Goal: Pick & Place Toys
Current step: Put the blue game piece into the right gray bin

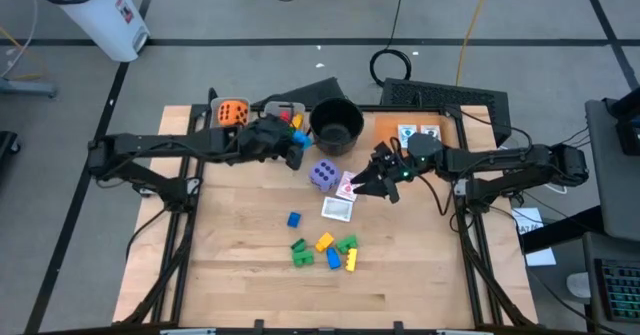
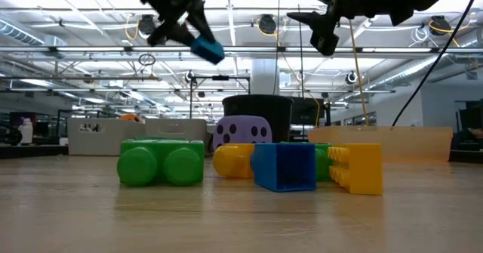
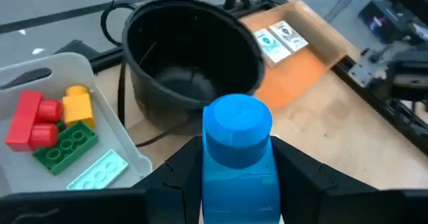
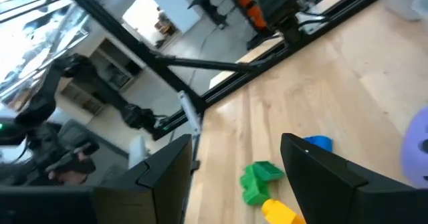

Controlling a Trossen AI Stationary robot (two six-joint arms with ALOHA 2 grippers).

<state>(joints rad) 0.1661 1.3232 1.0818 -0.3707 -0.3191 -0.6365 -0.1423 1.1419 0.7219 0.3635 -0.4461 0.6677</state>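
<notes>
Left wrist view: left claw [image 3: 234, 177] clamped a small blue plastic block [image 3: 235, 144] aloft, near the grey plastic bin [image 3: 127, 140] and round black pot [image 3: 194, 50]; carrying step, apparently; next calls for centring over the bin, then letting go; right claw [image 4: 234, 167] stood parted and empty above the wooden surface [image 4: 334, 97]; the card [image 1: 338, 207] faces too small to read.

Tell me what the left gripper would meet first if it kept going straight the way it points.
Probably the round black pot: the left gripper, shut on a blue block, points at its near rim. The grey bin lies just beside that line; depth is unclear.
</notes>
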